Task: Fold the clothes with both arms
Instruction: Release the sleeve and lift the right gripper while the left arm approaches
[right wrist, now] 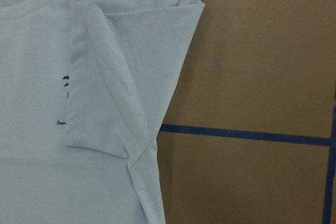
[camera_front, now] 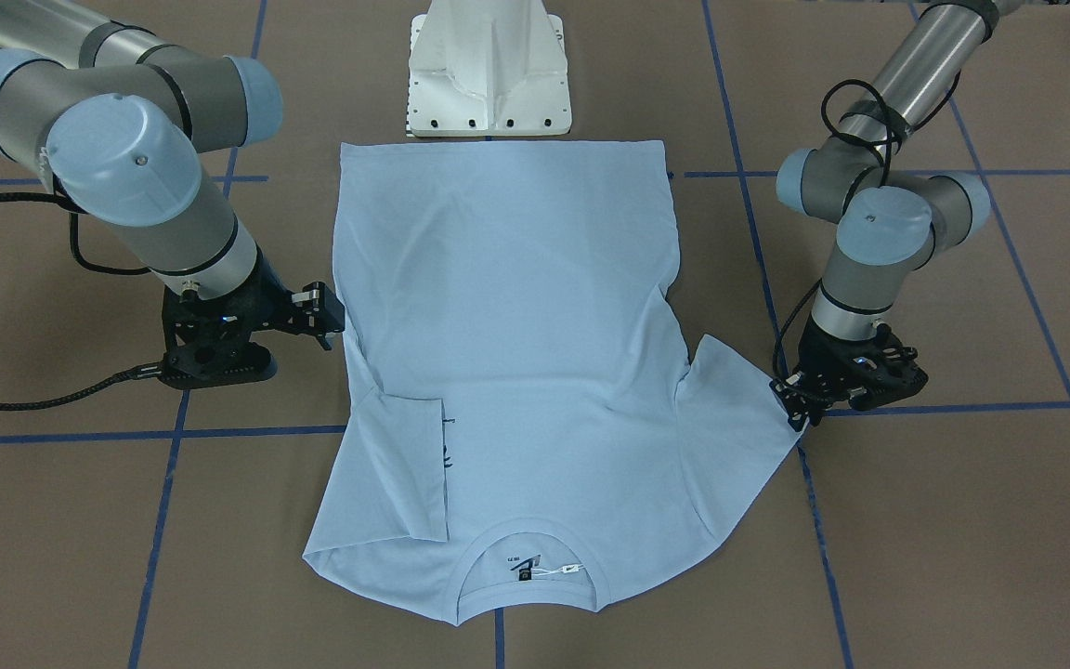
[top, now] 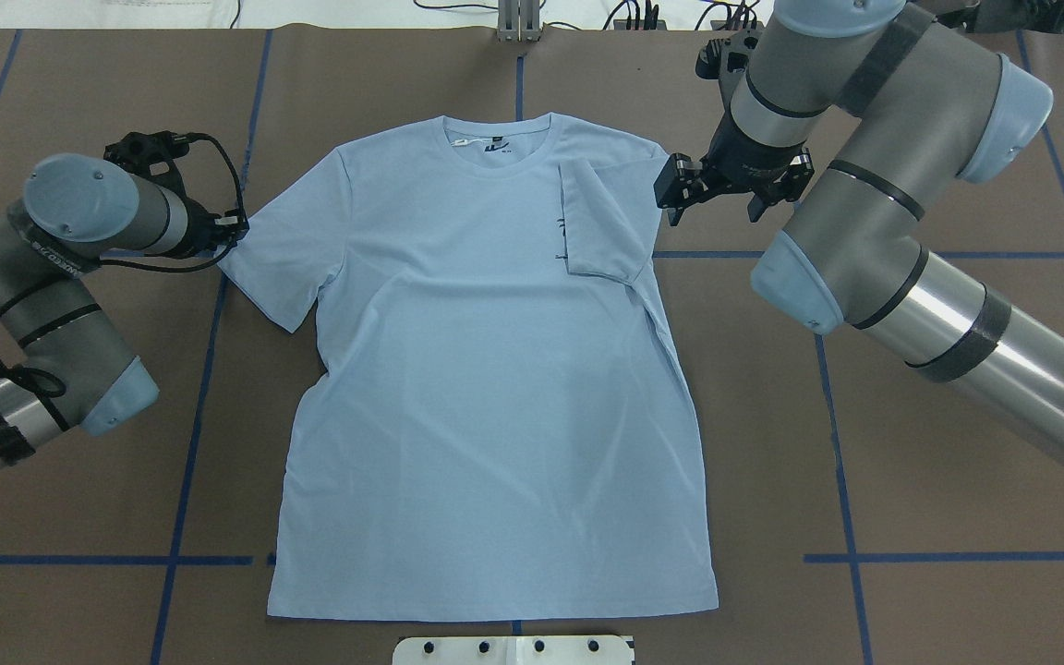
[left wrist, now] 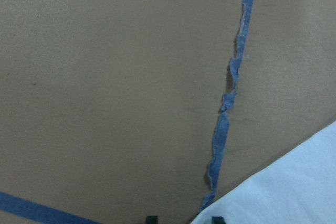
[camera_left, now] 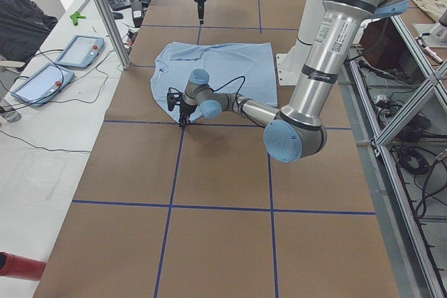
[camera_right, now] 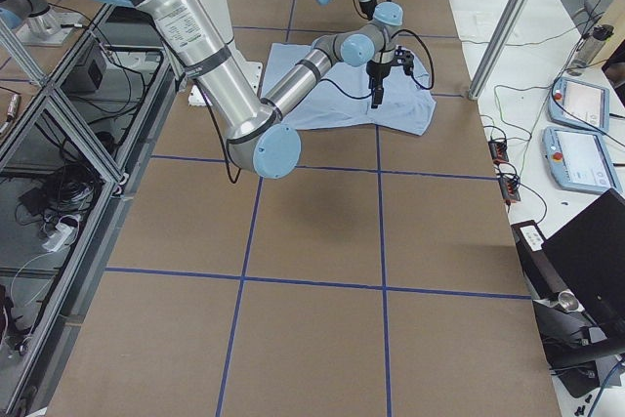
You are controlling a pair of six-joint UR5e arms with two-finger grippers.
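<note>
Our left hand sits low on the brown paper-covered tabletop at the outer corner of the spread left sleeve, its black fingers a little apart with that corner between them, nothing clamped as far as we can judge; our right hand hangs open and empty just beside the right sleeve, which lies folded in over the chest; the pale blue short-sleeved T-shirt lies flat, front up, its round collar on the side away from the robot's base. We see a few risks from here; the hand covers only the very tip of the sleeve, so the thin cloth could slip out once lifted; a frayed blue tape line runs right under the fingers and might get caught along with the hem; a quick pull inward could drag the whole shirt and crease it, or upset the fold on the other side.
</note>
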